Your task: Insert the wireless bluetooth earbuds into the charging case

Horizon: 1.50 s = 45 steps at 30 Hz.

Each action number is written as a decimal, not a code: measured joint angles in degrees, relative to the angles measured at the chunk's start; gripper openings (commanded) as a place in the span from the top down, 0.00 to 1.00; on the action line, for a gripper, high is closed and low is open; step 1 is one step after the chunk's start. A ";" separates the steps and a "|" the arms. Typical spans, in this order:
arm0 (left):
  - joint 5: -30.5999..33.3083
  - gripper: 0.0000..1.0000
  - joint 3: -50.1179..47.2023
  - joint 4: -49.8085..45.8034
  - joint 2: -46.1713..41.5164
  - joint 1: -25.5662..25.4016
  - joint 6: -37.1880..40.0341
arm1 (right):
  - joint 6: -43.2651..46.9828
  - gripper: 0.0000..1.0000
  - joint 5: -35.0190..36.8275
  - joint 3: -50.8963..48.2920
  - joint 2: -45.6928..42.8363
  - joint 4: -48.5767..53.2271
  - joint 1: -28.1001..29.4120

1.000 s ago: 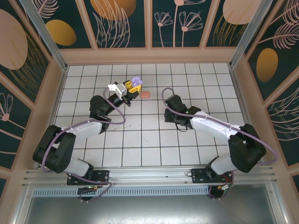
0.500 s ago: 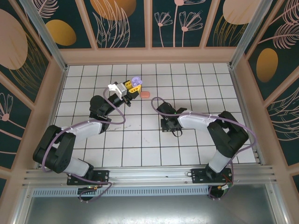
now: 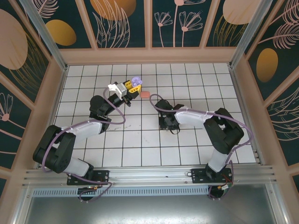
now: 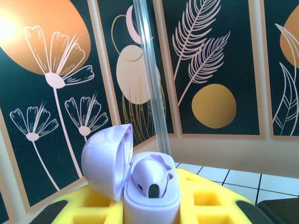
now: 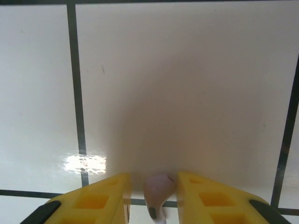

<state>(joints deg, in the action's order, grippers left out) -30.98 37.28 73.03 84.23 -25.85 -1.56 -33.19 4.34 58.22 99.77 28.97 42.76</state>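
My left gripper (image 3: 132,88) is shut on a lilac charging case (image 4: 152,198), held upright above the far middle tiles (image 3: 136,82). Its lid (image 4: 105,161) hangs open to the left, and one lilac earbud (image 4: 150,175) sits in the left socket. My right gripper (image 3: 167,122) points down at the table in the centre. In the right wrist view its yellow fingers (image 5: 105,196) stand open on either side of a pale lilac earbud (image 5: 159,186) lying on the white tile, stem toward the camera, with a thin gap at each side.
A small coral-red object (image 3: 145,94) lies on the tiles just right of the case. Patterned walls close the tiled floor (image 3: 205,88) on three sides. Dark grid lines cross under the right gripper.
The right arm swung left and down to the centre tiles, and its jaws spread apart around the earbud. The left arm and the case have not moved.
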 measured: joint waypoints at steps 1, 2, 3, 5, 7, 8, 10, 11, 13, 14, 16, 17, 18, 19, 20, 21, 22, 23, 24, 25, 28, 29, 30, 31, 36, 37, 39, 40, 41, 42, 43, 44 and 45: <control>0.00 1.00 0.00 0.00 0.00 0.00 0.02 | -0.20 0.68 -0.37 0.13 0.04 0.02 -0.31; 0.00 1.00 0.00 0.00 0.00 0.00 0.02 | -0.37 0.68 -0.76 0.26 0.07 0.04 -0.55; 0.00 1.00 0.00 0.00 0.00 0.00 0.02 | -0.61 0.68 -1.09 0.42 0.15 0.04 -0.85; 0.00 1.00 0.00 0.00 0.00 0.00 0.02 | -1.01 0.68 -1.44 0.66 0.37 0.07 -1.18; 0.00 1.00 0.00 0.00 0.00 0.00 0.02 | -1.49 0.68 -1.46 0.81 0.72 0.26 -1.22; 0.00 1.00 0.00 0.00 0.00 0.00 0.04 | -1.66 0.69 -1.55 0.83 0.94 0.39 -1.22; 0.00 1.00 0.00 0.00 0.00 0.00 0.04 | -1.70 0.69 -1.51 0.98 1.11 0.46 -1.22; 0.00 1.00 0.00 0.00 0.00 0.00 0.07 | -1.70 0.69 -1.62 1.01 1.11 0.52 -1.22; 0.00 1.00 0.00 0.00 0.00 0.00 0.26 | -1.68 0.70 -1.62 1.01 1.11 0.61 -1.22; 0.00 1.00 0.00 0.00 0.00 0.00 0.44 | -1.66 0.71 -1.62 1.01 1.11 0.63 -1.22; 0.00 1.00 0.00 0.00 0.00 0.00 0.46 | -1.62 0.72 -1.60 1.01 1.11 0.72 -1.22; 0.00 1.00 0.00 0.00 0.00 0.00 0.46 | -1.57 0.72 -1.57 1.01 1.14 0.85 -1.22; 0.00 1.00 0.00 0.00 0.00 0.00 0.46 | -1.44 0.73 -1.51 1.03 1.16 0.87 -1.22; 0.00 1.00 0.00 0.00 0.00 0.00 0.46 | -1.27 0.73 -1.42 1.07 1.20 0.96 -1.22; 0.00 1.00 0.00 0.00 0.00 0.00 0.44 | -1.20 0.73 -1.40 1.20 1.33 1.11 -1.22; 0.00 1.00 0.00 0.00 0.00 0.00 0.46 | -1.11 0.73 -1.38 1.36 1.44 1.31 -1.22; 0.00 1.00 0.00 0.00 0.00 0.00 0.46 | -0.94 0.73 -1.38 1.46 1.53 1.44 -1.27; 0.00 1.00 0.00 0.00 0.00 0.00 0.46 | -0.63 0.73 -1.38 1.55 1.57 1.53 -1.27; 0.00 1.00 0.00 0.00 0.00 0.00 0.46 | -0.33 0.73 -1.38 1.60 1.64 1.62 -1.27; 0.00 1.00 0.00 0.00 0.00 0.00 0.46 | -0.11 0.73 -1.38 1.70 1.68 1.75 -1.27; 0.00 1.00 0.00 0.00 0.02 0.00 0.44 | 0.31 0.75 -1.16 2.21 2.08 2.38 -1.11; 0.00 1.00 0.00 0.00 0.02 0.00 0.44 | 0.33 0.76 -0.96 2.49 2.29 2.69 -1.03; 0.00 1.00 0.00 0.00 0.02 0.00 0.44 | 0.48 0.77 -0.83 2.62 2.38 2.89 -0.98; 0.00 1.00 0.00 0.00 0.00 0.00 0.44 | 0.63 0.78 -0.76 2.69 2.40 2.99 -0.92; 0.00 1.00 0.00 -0.02 0.00 0.00 0.44 | 1.18 0.82 -0.28 2.84 2.40 3.21 -0.66; 0.00 1.00 0.00 -0.02 0.00 0.00 0.44 | 1.16 0.83 -0.28 2.89 2.38 3.28 -0.63; 0.00 1.00 0.00 -0.02 0.02 0.00 0.44 | 1.16 0.84 -0.28 2.93 2.21 3.43 -0.61; 0.00 1.00 0.00 -0.02 0.00 0.00 0.44 | 1.14 0.84 -0.33 2.93 2.05 3.43 -0.61; 0.00 1.00 0.00 -0.02 0.02 0.00 0.46 | 1.11 0.84 -0.37 2.93 1.97 3.43 -0.61; 0.00 1.00 0.00 -0.04 0.00 0.00 0.44 | 1.05 0.84 -0.37 2.99 1.77 3.45 -0.59; 0.00 1.00 0.00 -0.07 0.00 0.00 0.46 | 0.94 0.85 -0.39 3.21 1.55 3.65 -0.57; 0.00 1.00 0.00 -0.11 0.00 0.00 0.46 | 0.90 0.85 -0.42 3.72 1.03 3.87 -0.57; 0.00 1.00 0.00 -0.24 0.00 0.00 0.48 | 0.90 0.85 -0.44 4.46 0.28 4.15 -0.57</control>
<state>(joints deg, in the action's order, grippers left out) -30.98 37.28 72.79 84.23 -25.85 -1.08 -32.29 3.90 62.67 100.05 33.12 42.19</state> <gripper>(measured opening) 0.225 0.156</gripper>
